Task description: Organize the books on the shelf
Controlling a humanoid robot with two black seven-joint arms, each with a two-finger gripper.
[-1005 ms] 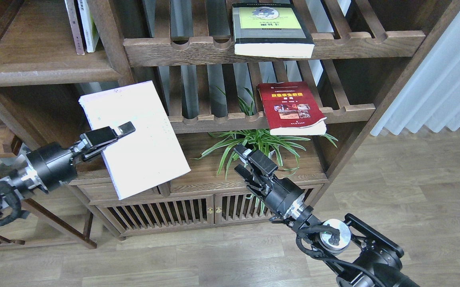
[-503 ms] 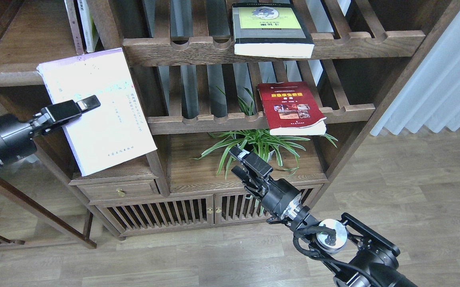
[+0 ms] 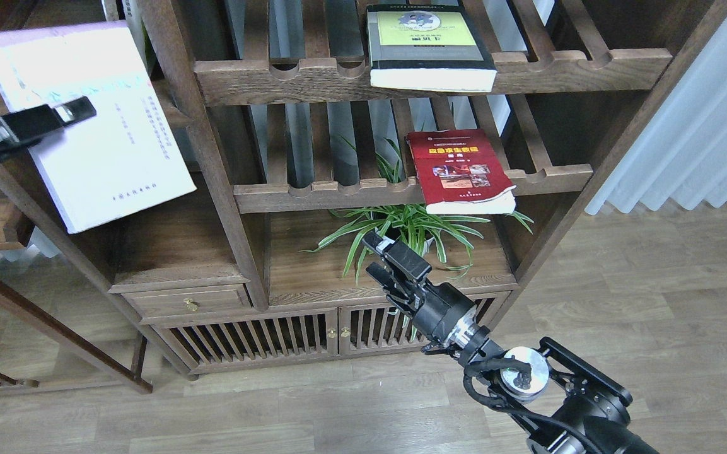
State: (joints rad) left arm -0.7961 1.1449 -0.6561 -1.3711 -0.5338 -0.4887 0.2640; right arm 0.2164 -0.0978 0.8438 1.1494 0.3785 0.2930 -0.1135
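My left gripper [image 3: 76,110] is shut on the pale lavender-and-white book [image 3: 104,157], one finger lying across its cover. It holds the book tilted, in front of the bookcase's upper left bay. The book hides most of the flat dark-brown shelf [image 3: 171,110] behind it. Two thin books [image 3: 130,9] stand upright on that shelf at the top edge. My right gripper [image 3: 377,260] hangs empty in front of the plant, its fingers slightly apart, far from the book.
A green-and-black book [image 3: 429,47] lies on the upper slatted rack and a red book [image 3: 461,170] on the lower one. A spider plant [image 3: 401,230] stands below them. A lower flat board [image 3: 174,252] tops a drawer cabinet. A curtain [image 3: 703,113] hangs at the right.
My left gripper has carried the book up and to the left, from in front of the lower cabinet to the upper left bay. The right arm has barely moved.
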